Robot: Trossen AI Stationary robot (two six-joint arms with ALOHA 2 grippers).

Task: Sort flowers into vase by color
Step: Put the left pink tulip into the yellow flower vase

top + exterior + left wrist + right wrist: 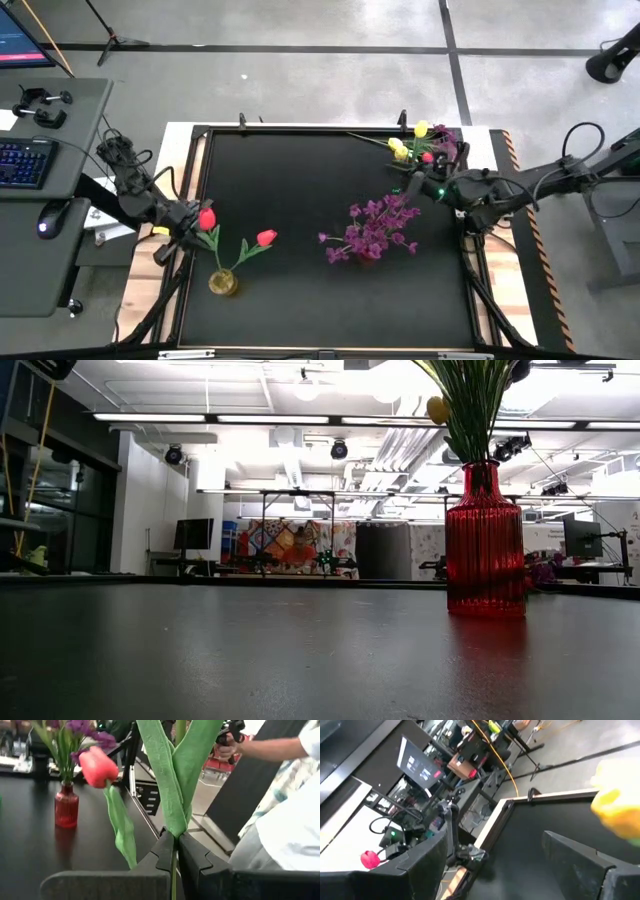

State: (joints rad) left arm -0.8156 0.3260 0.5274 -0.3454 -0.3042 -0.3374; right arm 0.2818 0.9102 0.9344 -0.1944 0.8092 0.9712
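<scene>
Two red artificial tulips: one in the left gripper's clamped jaws; right gripper's jaws wide.

on the dark tabletop the left end effector sits at the left edge beside a red tulip. another red tulip leans from a yellow vase. purple flowers fill the middle. the right end effector is near yellow tulips.
</scene>
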